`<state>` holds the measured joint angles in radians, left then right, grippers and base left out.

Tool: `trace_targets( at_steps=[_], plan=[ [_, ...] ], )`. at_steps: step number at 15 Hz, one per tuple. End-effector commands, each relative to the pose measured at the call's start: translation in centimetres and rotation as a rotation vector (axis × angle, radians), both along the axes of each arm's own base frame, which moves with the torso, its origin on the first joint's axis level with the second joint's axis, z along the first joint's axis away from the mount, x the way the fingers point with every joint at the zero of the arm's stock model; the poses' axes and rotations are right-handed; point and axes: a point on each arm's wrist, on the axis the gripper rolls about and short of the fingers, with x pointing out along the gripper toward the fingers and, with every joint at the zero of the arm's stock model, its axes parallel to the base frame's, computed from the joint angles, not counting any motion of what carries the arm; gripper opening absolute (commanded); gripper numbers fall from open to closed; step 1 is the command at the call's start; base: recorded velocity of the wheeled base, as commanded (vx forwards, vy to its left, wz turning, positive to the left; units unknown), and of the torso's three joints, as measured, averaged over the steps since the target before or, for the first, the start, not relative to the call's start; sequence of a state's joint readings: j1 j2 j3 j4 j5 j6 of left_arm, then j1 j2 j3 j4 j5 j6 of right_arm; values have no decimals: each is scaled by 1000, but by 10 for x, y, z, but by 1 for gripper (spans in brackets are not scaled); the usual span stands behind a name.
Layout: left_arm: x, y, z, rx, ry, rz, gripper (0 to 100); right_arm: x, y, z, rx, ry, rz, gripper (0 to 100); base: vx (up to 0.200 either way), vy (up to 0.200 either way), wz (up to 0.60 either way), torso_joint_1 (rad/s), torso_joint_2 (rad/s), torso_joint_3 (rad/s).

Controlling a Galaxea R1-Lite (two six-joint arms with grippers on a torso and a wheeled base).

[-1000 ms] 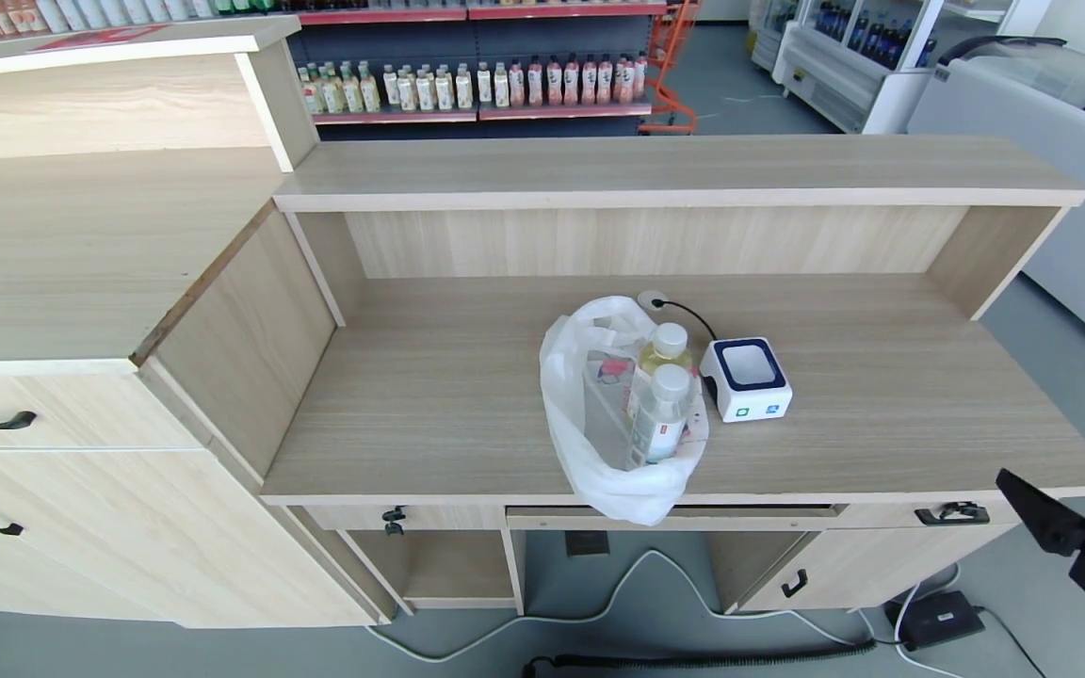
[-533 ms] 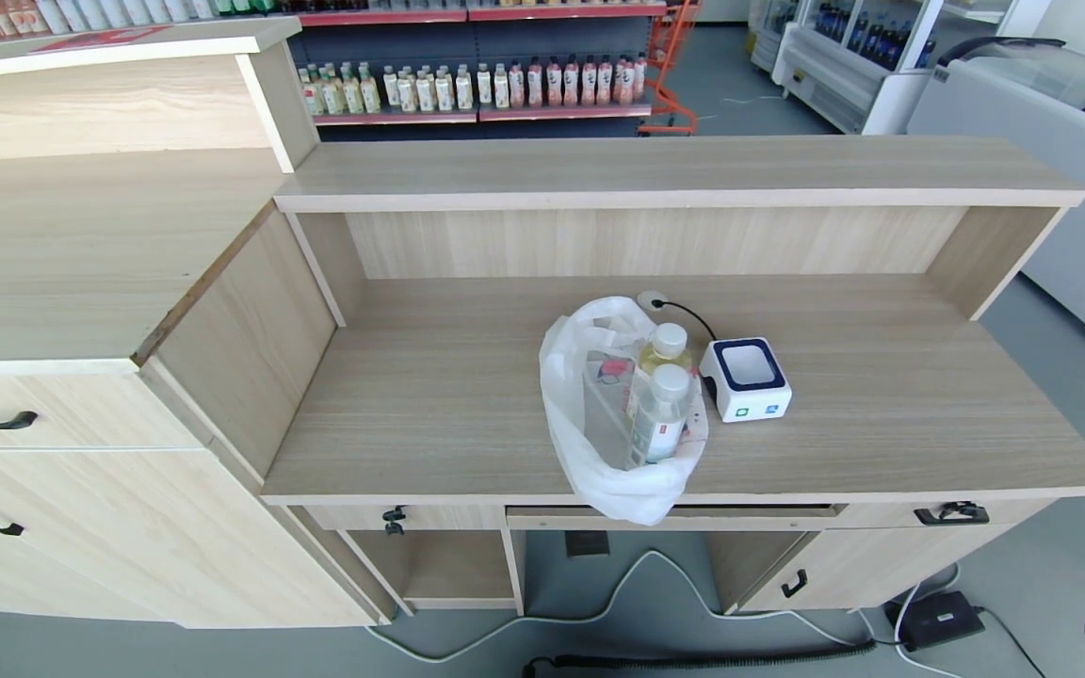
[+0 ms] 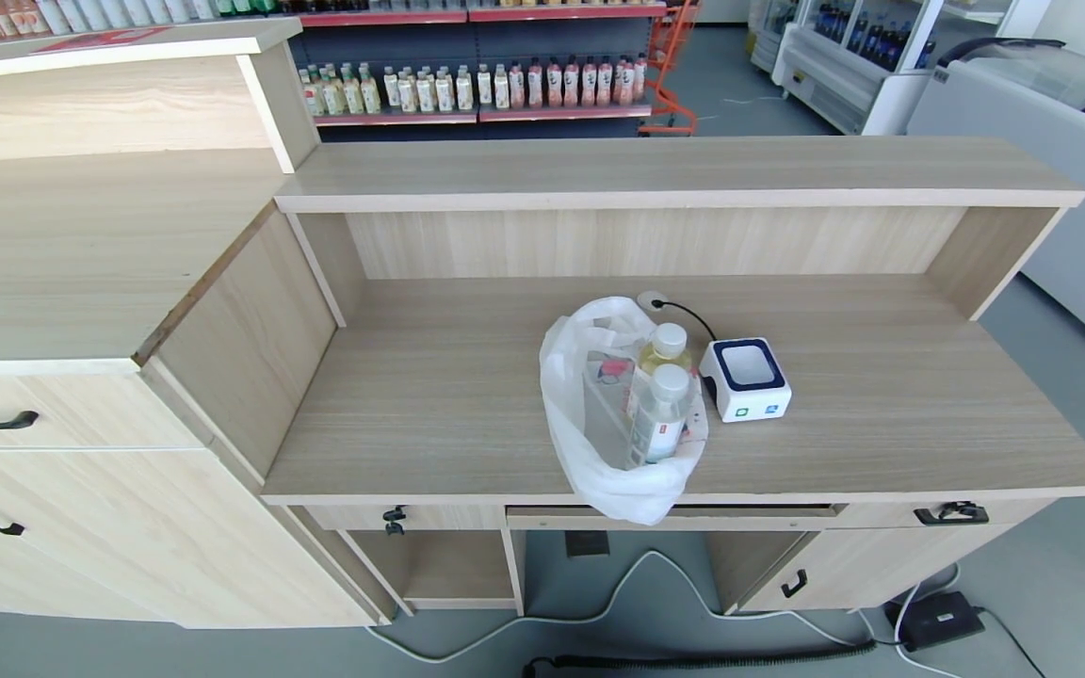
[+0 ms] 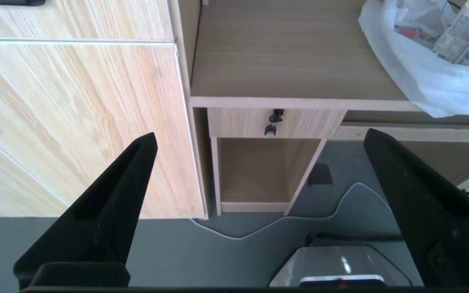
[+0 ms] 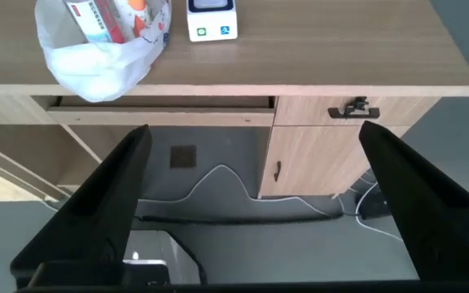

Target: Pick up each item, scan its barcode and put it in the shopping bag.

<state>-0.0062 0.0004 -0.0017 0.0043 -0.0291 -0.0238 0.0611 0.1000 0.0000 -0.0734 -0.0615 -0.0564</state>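
Both end effectors hang before the bench [image 3: 429, 414], fingers wide apart and holding nothing.
The left end effector [image 4: 259, 142] faces the bench's front edge, and the white shopping bag [image 4: 430, 77] sits up ahead of it, off to the robot's right. From the right end effector [image 5: 255, 130], the bag lies up ahead to the robot's left, with the scanner [image 5: 212, 18] just to the bag's right, not touching it. In the bag stand 2 capped items, the nearer bottle [image 3: 663, 414] and the farther bottle [image 3: 663, 350].

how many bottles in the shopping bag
2: the near bottle toward the front edge, the far bottle just behind it, both in the shopping bag; others may be hidden.
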Motion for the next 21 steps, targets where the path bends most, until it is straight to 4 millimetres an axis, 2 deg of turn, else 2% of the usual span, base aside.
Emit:
trace_targets(
  at_steps=[1,4,7,10,21],
  plan=[
    [0,0,0,-1,0,0,100,-2,0,0,-1,-20,2,100,0,0,0,0,0,0],
    [0,0,0,-1,0,0,100,-6,2,-1,4,-71,-65,100,0,0,0,0,0,0],
    [0,0,0,-1,0,0,100,-9,2,-2,-29,-103,-22,100,0,0,0,0,0,0],
    [0,0,0,-1,0,0,100,-8,1,-4,39,-84,-31,100,0,0,0,0,0,0],
    [0,0,0,-1,0,0,100,-8,1,-8,36,-39,-30,100,0,0,0,0,0,0]
  ],
)
